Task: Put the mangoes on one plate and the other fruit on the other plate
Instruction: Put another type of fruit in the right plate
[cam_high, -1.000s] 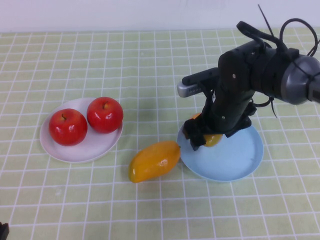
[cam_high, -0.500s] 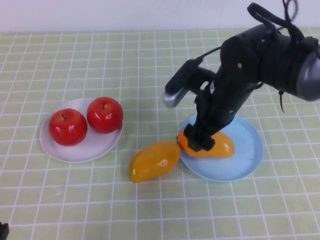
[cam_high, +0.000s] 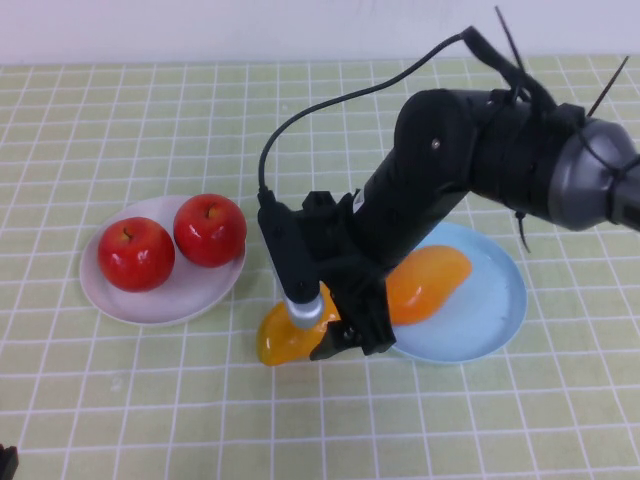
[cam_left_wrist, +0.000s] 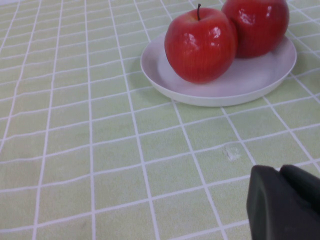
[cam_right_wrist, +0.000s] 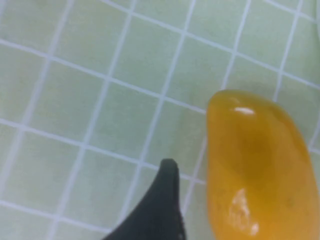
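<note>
Lying on the desk (cam_high: 120, 400) at lower centre of the high view, the yellower mango (cam_high: 272, 338) touches the light blue plate (cam_high: 495, 310) but sits outside it. The right gripper (cam_high: 335, 335) hovers over it; its jaws are wide open. The deeper orange mango (cam_high: 430, 285) rests on that plate. Both apples (cam_high: 135, 253) sit on the white plate (cam_high: 165, 300) at left, so one mango remains. The left gripper (cam_left_wrist: 285, 205) is parked near that plate, jaws shut on nothing.

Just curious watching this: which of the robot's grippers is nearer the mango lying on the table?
The right. The right gripper hangs right over the mango beside the blue plate; the left gripper sits off near the white plate.
</note>
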